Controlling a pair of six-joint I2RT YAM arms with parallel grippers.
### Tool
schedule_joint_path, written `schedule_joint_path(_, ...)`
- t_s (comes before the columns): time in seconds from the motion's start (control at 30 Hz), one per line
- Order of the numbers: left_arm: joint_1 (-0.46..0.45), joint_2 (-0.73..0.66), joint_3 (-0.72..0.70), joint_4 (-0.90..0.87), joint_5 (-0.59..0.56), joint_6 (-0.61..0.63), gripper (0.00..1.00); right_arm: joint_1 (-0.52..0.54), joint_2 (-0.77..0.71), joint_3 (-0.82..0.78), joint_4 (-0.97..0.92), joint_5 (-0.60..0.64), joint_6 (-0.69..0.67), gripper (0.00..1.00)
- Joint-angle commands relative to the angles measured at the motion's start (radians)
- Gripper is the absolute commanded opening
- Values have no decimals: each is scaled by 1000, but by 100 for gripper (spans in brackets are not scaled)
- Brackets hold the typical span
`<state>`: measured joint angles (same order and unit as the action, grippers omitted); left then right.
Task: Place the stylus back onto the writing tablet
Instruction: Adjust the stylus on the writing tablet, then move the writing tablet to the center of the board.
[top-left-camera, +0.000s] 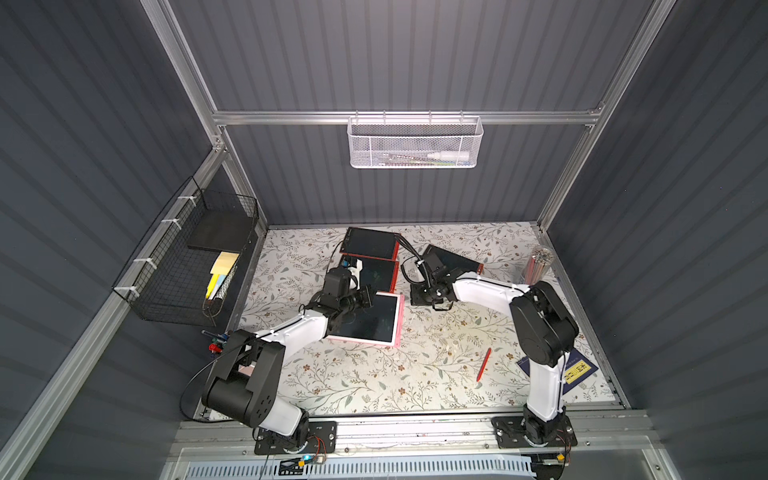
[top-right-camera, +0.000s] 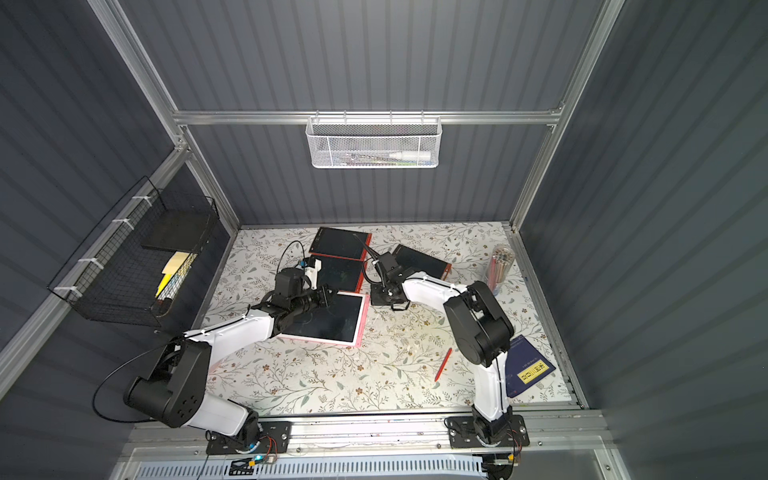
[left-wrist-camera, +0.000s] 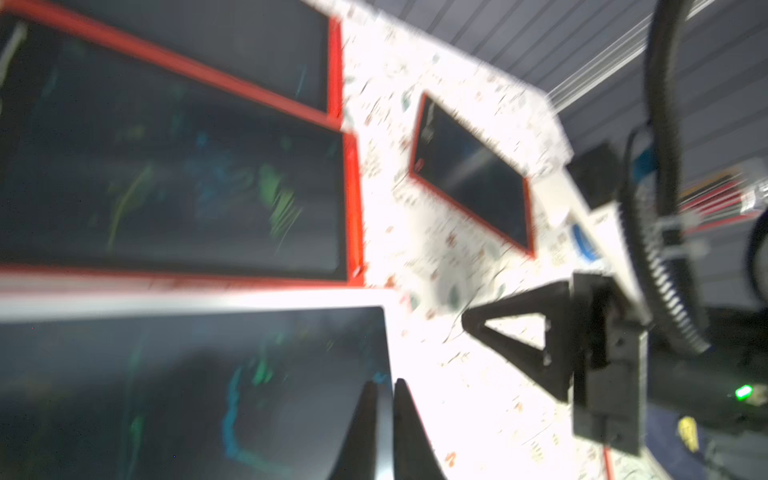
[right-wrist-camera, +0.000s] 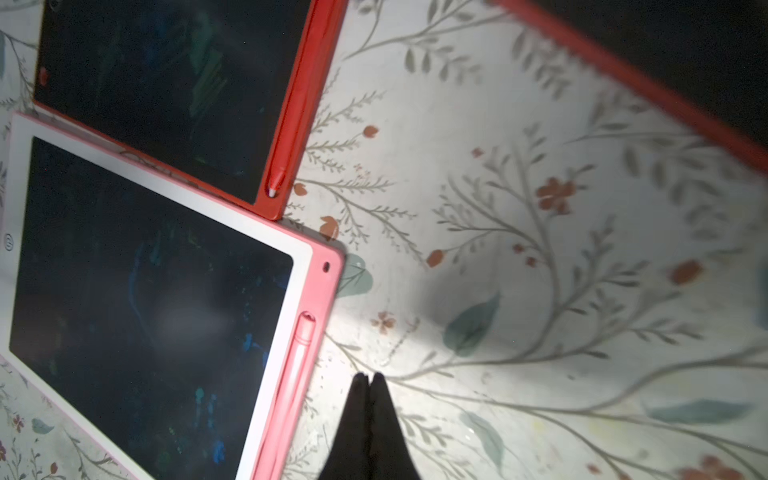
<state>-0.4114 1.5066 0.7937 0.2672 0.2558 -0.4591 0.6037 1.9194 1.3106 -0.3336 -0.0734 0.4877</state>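
Floral tabletop (top-left-camera: 374, 382): red stylus (top-left-camera: 483, 365) at five o'clock; right gripper (right-wrist-camera: 368, 375), pressed together, must spread across a red-framed tablet; left gripper (left-wrist-camera: 384, 384) barely parted.

1. The dark blue booklet (top-left-camera: 559, 380) at the right edge of the table (top-left-camera: 374, 386) carries a yellow label (top-left-camera: 577, 371) with dark characters, too small to read in both top views.
2. The pink-framed writing tablet (right-wrist-camera: 158, 299) bears a small round mark (right-wrist-camera: 7, 241) on its white bezel, not legible.
3. No text can be read anywhere.

Overhead stereo pair; wrist cameras (close)
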Motion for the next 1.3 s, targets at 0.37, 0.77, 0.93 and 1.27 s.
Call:
schedule_joint_path(0.37,2,127,446,27,155,163,68,-72,-222,-145,-83,108,-38,14)
schedule_joint_path(0.77,0,204,649,107,209,209,99,-159,-199,-95,-181,229,31,16)
schedule_joint_path(0.93,0,175,615,188,249,244,99,-211,-155,-45,-205,251,68,16)
schedule_joint_path(1.27,0,132,540,198,226,260,99,-288,-14,95,-269,317,72,16)
